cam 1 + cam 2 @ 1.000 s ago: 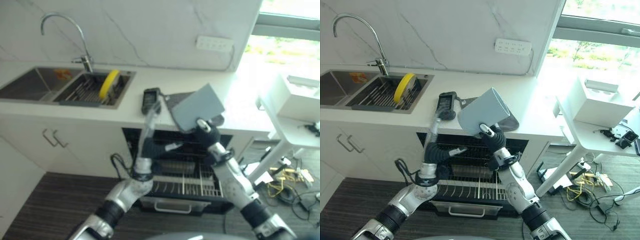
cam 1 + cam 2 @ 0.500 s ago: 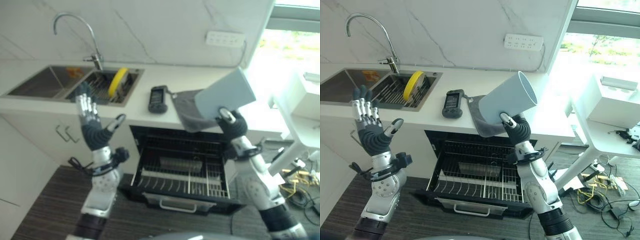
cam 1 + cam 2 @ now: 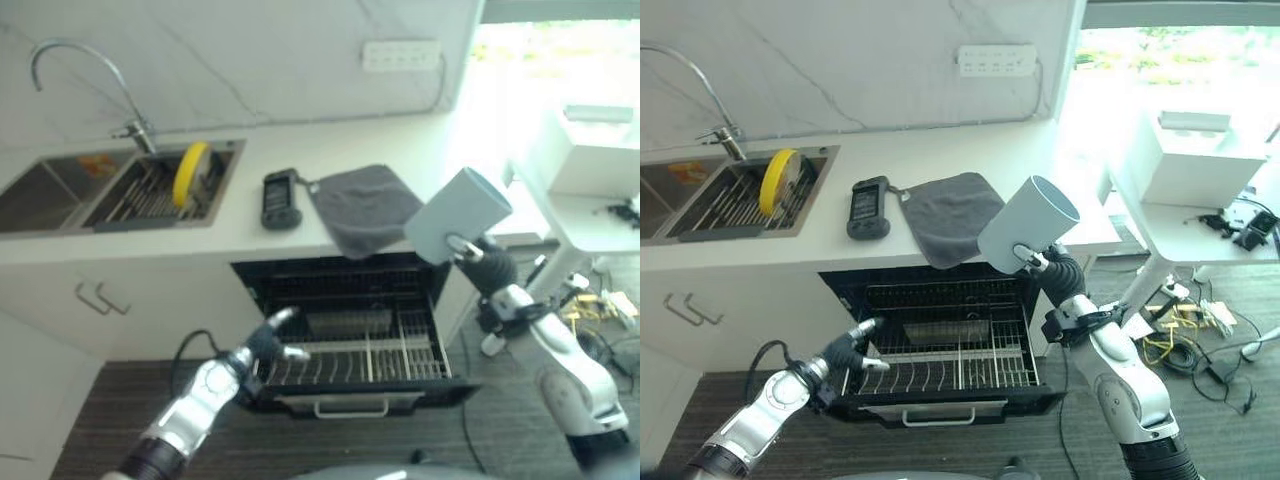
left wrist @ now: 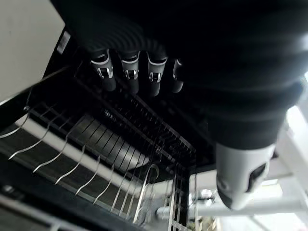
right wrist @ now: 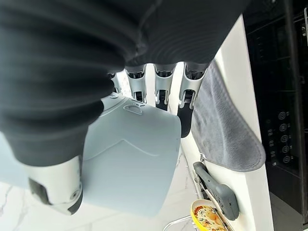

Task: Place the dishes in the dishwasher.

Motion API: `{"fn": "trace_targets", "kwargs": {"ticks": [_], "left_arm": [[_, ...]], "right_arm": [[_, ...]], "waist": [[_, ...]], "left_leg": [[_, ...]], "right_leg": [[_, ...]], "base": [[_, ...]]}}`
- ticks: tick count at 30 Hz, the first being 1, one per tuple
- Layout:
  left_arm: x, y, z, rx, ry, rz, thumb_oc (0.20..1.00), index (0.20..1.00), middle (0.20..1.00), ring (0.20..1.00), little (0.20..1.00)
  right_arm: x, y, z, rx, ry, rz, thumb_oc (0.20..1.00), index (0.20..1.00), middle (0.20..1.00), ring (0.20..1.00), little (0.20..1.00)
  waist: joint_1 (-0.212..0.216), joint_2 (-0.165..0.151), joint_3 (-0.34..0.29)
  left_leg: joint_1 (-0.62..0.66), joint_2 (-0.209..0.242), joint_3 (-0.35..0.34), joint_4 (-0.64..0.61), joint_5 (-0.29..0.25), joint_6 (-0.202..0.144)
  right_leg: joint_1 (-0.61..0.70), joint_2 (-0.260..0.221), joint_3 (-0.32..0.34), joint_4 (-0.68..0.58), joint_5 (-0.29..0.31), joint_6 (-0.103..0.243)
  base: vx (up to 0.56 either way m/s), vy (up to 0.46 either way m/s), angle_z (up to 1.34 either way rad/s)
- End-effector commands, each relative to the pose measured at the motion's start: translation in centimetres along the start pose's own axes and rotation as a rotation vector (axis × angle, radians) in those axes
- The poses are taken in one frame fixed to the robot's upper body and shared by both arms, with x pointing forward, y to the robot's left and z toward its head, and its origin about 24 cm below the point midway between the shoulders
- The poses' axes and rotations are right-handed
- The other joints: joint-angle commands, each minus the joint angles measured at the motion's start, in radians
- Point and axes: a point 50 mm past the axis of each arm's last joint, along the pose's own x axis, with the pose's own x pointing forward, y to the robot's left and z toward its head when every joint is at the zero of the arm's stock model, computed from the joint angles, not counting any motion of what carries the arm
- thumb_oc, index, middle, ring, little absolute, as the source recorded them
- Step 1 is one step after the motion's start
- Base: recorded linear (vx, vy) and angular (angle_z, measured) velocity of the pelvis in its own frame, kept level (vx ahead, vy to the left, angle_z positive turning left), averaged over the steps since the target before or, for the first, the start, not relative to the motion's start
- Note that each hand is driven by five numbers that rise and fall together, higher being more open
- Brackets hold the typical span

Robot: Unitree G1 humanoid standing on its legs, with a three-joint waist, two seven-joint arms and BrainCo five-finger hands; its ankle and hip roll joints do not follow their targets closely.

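While the right hand (image 3: 1058,268) holds the cup (image 3: 1027,223) up in the air, its fingers and thumb are curled around the lower end, so it's properly gripped. That cup is pale blue-grey, tilted with the open mouth pointing up and away to the right, and it hangs just off the counter (image 3: 940,150) edge, above the right side of the open dishwasher (image 3: 940,330). So it's not in the machine, just held over it.

Down low on the other side, the left hand (image 3: 848,352) sits at the front left corner of the pulled-out rack (image 3: 970,360). Its fingers are pretty much straight and relaxed, thumb sticking out apart, holding nothing. From the wrist view you can see the fingertips (image 4: 132,79) hanging over the wire tines.

Up on the counter there's a grey cloth (image 3: 948,215) drooping over the front edge, with a dark handheld gadget (image 3: 868,208) just beside it on the left. Further left, the sink (image 3: 700,200) has a wire rack in it, and a yellow plate (image 3: 778,180) stands on edge in there, below the tap (image 3: 700,95).
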Motion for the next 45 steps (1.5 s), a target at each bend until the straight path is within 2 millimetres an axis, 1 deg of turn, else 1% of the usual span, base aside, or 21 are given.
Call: {"fn": "trace_targets", "kwargs": {"ticks": [1,3,4,10,12,13,14,15,17,19,21,23,27,29,32,34,36,37,41,42,45], "left_arm": [[0.1,3.4,0.8,0.245,0.053,0.004,1.000,1.000,1.000,1.000,1.000],[0.4,3.1,-0.1,0.232,0.116,-0.044,1.000,1.000,1.000,1.000,1.000],[0.7,2.6,-0.7,0.228,0.160,-0.066,1.000,1.000,1.000,1.000,1.000],[2.4,-1.1,-4.4,0.280,0.378,-0.158,1.000,1.000,1.000,1.000,1.000],[2.6,-2.2,-5.7,0.301,0.452,-0.207,1.000,1.000,1.000,1.000,1.000],[2.5,-3.2,-6.7,0.330,0.520,-0.271,1.000,1.000,1.000,1.000,1.000],[2.4,-3.7,-7.2,0.360,0.548,-0.306,1.000,1.000,1.000,1.000,1.000],[2.0,-4.7,-8.1,0.428,0.619,-0.394,1.000,1.000,1.000,1.000,1.000],[1.3,-5.9,-9.1,0.458,0.680,-0.495,1.000,1.000,1.000,1.000,1.000],[0.8,-6.8,-9.6,0.466,0.714,-0.549,1.000,1.000,1.000,1.000,1.000],[-0.2,-7.8,-10.7,0.480,0.785,-0.626,1.000,1.000,1.000,1.000,1.000],[-0.7,-8.3,-11.1,0.474,0.801,-0.648,1.000,1.000,1.000,1.000,1.000],[-1.3,-8.9,-11.8,0.417,0.797,-0.647,1.000,1.000,1.000,1.000,1.000],[-1.4,-9.0,-12.0,0.397,0.793,-0.642,1.000,1.000,1.000,1.000,1.000],[-1.6,-9.6,-12.3,0.325,0.780,-0.623,1.000,1.000,1.000,1.000,1.000],[-1.3,-9.3,-12.1,0.298,0.767,-0.595,1.000,1.000,1.000,1.000,1.000],[0.1,-7.3,-10.7,0.281,0.725,-0.509,1.000,1.000,1.000,1.000,1.000],[0.9,-6.0,-9.7,0.277,0.701,-0.457,1.000,1.000,1.000,1.000,1.000],[2.0,-3.1,-7.7,0.285,0.657,-0.364,1.000,1.000,1.000,1.000,1.000],[2.1,-2.4,-7.3,0.288,0.647,-0.351,1.000,1.000,1.000,1.000,1.000],[2.2,-1.0,-6.4,0.288,0.622,-0.326,1.000,1.000,1.000,1.000,1.000]], "right_arm": [[0.9,2.0,3.8,-0.022,-0.164,0.138,0.200,0.200,0.200,0.200,0.200],[1.0,2.1,3.9,-0.025,-0.159,0.147,0.200,0.200,0.200,0.200,0.200],[1.0,2.1,3.9,-0.028,-0.155,0.150,0.200,0.200,0.200,0.200,0.200],[1.4,2.7,3.8,-0.042,-0.116,0.184,0.200,0.200,0.200,0.200,0.200],[1.4,2.9,3.6,-0.044,-0.103,0.196,0.200,0.200,0.200,0.200,0.200],[1.6,3.1,3.5,-0.050,-0.092,0.206,0.200,0.200,0.200,0.200,0.200],[1.6,3.1,3.4,-0.054,-0.084,0.209,0.200,0.200,0.200,0.200,0.200],[1.8,3.1,3.1,-0.071,-0.067,0.216,0.200,0.200,0.200,0.200,0.200],[2.0,3.2,2.8,-0.088,-0.041,0.219,0.200,0.200,0.200,0.200,0.200],[2.2,3.1,2.5,-0.099,-0.019,0.216,0.200,0.200,0.200,0.200,0.200],[2.5,2.7,1.5,-0.125,0.038,0.206,0.200,0.200,0.200,0.200,0.200],[2.6,2.4,0.8,-0.142,0.073,0.195,0.200,0.200,0.200,0.200,0.200],[2.5,1.0,-0.6,-0.192,0.164,0.160,0.200,0.200,0.200,0.200,0.200],[2.4,0.7,-0.9,-0.206,0.185,0.153,0.200,0.200,0.200,0.200,0.200],[1.9,-0.2,-1.9,-0.236,0.255,0.130,0.200,0.200,0.200,0.200,0.200],[1.9,-0.4,-2.0,-0.250,0.267,0.120,0.200,0.200,0.200,0.200,0.200],[2.8,-0.9,-1.7,-0.296,0.244,0.098,0.200,0.200,0.200,0.200,0.200],[3.4,-1.1,-1.2,-0.319,0.220,0.085,0.200,0.200,0.200,0.200,0.200],[4.4,-1.9,0.2,-0.367,0.187,0.044,0.200,0.200,0.200,0.200,0.200],[4.5,-2.3,0.3,-0.381,0.189,0.029,0.200,0.200,0.200,0.200,0.200],[4.4,-3.5,0.0,-0.405,0.220,-0.014,0.200,0.200,0.200,0.200,0.200]], "waist": [[-0.002,-0.027,-0.007],[-0.010,-0.025,-0.007],[-0.013,-0.024,-0.008],[-0.031,-0.031,-0.013],[-0.039,-0.036,-0.016],[-0.045,-0.039,-0.018],[-0.047,-0.040,-0.020],[-0.050,-0.041,-0.022],[-0.049,-0.044,-0.021],[-0.045,-0.045,-0.021],[-0.038,-0.046,-0.019],[-0.033,-0.045,-0.014],[-0.021,-0.045,-0.007],[-0.019,-0.045,-0.006],[-0.018,-0.045,0.003],[-0.019,-0.044,0.019],[-0.017,-0.042,0.070],[-0.018,-0.048,0.111],[-0.021,-0.059,0.194],[-0.018,-0.060,0.210],[-0.016,-0.061,0.228]], "left_leg": [[0.018,0.035,-0.047,0.008,-0.046,0.002],[0.020,0.035,-0.042,0.008,-0.047,0.003],[0.020,0.035,-0.040,0.008,-0.048,0.004],[0.020,0.038,-0.030,0.008,-0.047,0.003],[0.020,0.038,-0.025,0.008,-0.047,0.002],[0.020,0.038,-0.022,0.008,-0.048,0.001],[0.020,0.038,-0.022,0.008,-0.048,0.001],[0.018,0.038,-0.020,0.008,-0.049,0.000],[0.016,0.038,-0.022,0.008,-0.049,-0.001],[0.013,0.037,-0.025,0.008,-0.051,-0.001],[0.010,0.037,-0.028,0.008,-0.051,-0.003],[0.008,0.037,-0.032,0.008,-0.050,-0.004],[-0.001,0.037,-0.041,0.008,-0.045,-0.007],[-0.004,0.038,-0.043,0.008,-0.043,-0.008],[-0.012,0.041,-0.047,0.008,-0.035,-0.012],[-0.032,0.044,-0.052,0.008,-0.027,-0.015],[-0.104,0.046,-0.067,0.008,-0.007,-0.015],[-0.145,0.043,-0.077,0.008,0.003,-0.011],[-0.223,0.035,-0.102,0.008,0.022,-0.009],[-0.234,0.034,-0.107,0.008,0.024,-0.010],[-0.250,0.036,-0.109,0.008,0.029,-0.015]], "right_leg": [[0.024,-0.032,-0.001,0.007,-0.025,0.059],[0.022,-0.030,0.006,0.007,-0.026,0.059],[0.022,-0.029,0.008,0.007,-0.028,0.058],[0.021,-0.023,0.023,0.007,-0.033,0.054],[0.020,-0.021,0.026,0.007,-0.035,0.053],[0.019,-0.020,0.029,0.007,-0.036,0.054],[0.019,-0.020,0.030,0.007,-0.036,0.054],[0.017,-0.020,0.030,0.007,-0.037,0.054],[0.016,-0.020,0.030,0.007,-0.038,0.054],[0.015,-0.021,0.029,0.007,-0.040,0.054],[0.015,-0.021,0.025,0.007,-0.043,0.054],[0.015,-0.021,0.023,0.007,-0.044,0.053],[0.017,-0.023,0.012,0.007,-0.046,0.051],[0.016,-0.023,0.010,0.007,-0.046,0.051],[0.015,-0.024,0.005,0.007,-0.045,0.050],[-0.002,-0.027,0.005,0.007,-0.040,0.050],[-0.072,-0.026,0.021,0.007,-0.022,0.044],[-0.110,-0.018,0.039,0.007,-0.012,0.039],[-0.184,-0.005,0.066,0.007,0.009,0.032],[-0.195,-0.005,0.064,0.007,0.013,0.033],[-0.211,-0.008,0.057,0.007,0.020,0.036]], "base": [[0.03,0.050,-0.12],[0.02,0.033,-0.18],[0.01,0.029,-0.16],[0.01,0.012,-0.04],[0.03,0.005,-0.12],[0.03,0.007,-0.16],[0.03,0.015,-0.14],[0.02,0.010,-0.05],[0.00,0.000,0.00],[0.00,0.000,0.00],[0.00,0.000,0.00],[0.00,0.000,0.00],[0.00,0.000,0.00],[0.00,0.000,0.00],[0.09,0.017,0.00],[-0.08,0.025,0.00],[-0.40,0.041,-0.01],[-0.42,-0.015,-0.02],[-0.30,-0.039,-0.02],[-0.15,-0.047,-0.04],[-0.08,-0.034,-0.08]]}}
